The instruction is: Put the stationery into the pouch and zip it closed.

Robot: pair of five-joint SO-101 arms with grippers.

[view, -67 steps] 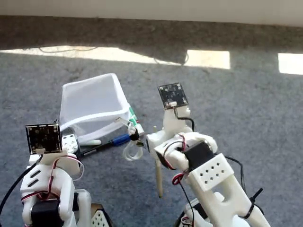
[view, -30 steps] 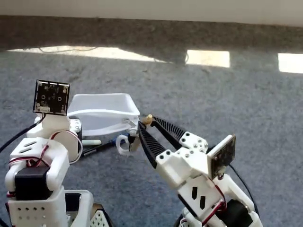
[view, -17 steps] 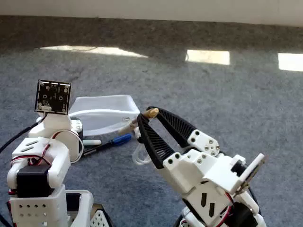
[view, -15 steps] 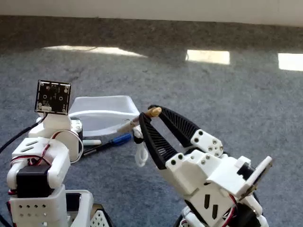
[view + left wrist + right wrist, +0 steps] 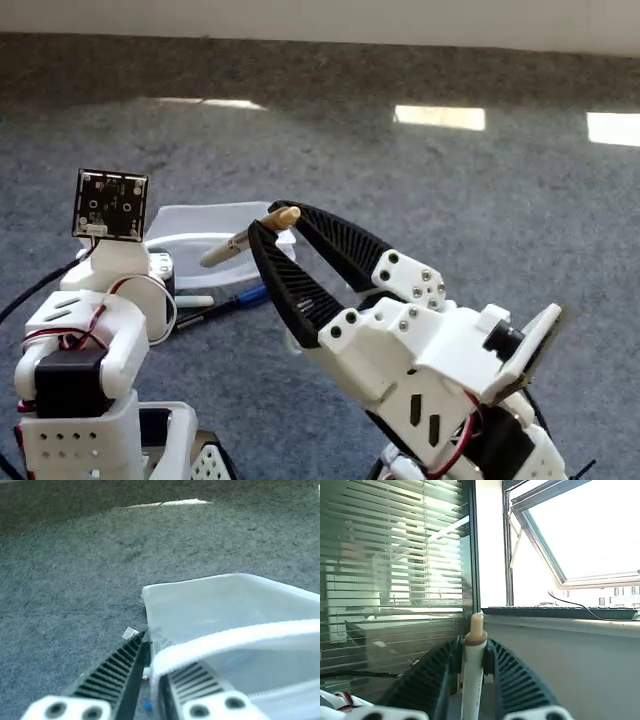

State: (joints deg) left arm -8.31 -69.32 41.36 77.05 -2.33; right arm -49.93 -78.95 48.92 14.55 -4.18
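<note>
The pouch [image 5: 215, 228], a white mesh bag, stands on the grey carpeted bench [image 5: 480, 190] with its mouth open. The left gripper [image 5: 150, 641] is at the pouch's rim. Its jaws are clamped on the white band that edges the opening, one finger outside the mesh and the other inside it. In the high view the left arm [image 5: 88, 330] stands on the near side of the pouch and hides part of its corner.

The right gripper [image 5: 268, 218] is raised over the pouch's other end, jaws closed on a grey pen [image 5: 232, 246]. They pinch it just below its tan tip, and the barrel slants from the jaws down across the pouch's mouth. Whether the pen's lower end touches the mesh cannot be told. In the right wrist view the same pen [image 5: 472, 675] runs straight up between the two black ribbed fingers [image 5: 515, 680], its tan tip standing just past them.

Two more pieces lie flat on the bench just beside the pouch's near wall, outside it: a blue-capped pen [image 5: 252, 294] and a white pen [image 5: 192, 300], close to each other.
</note>
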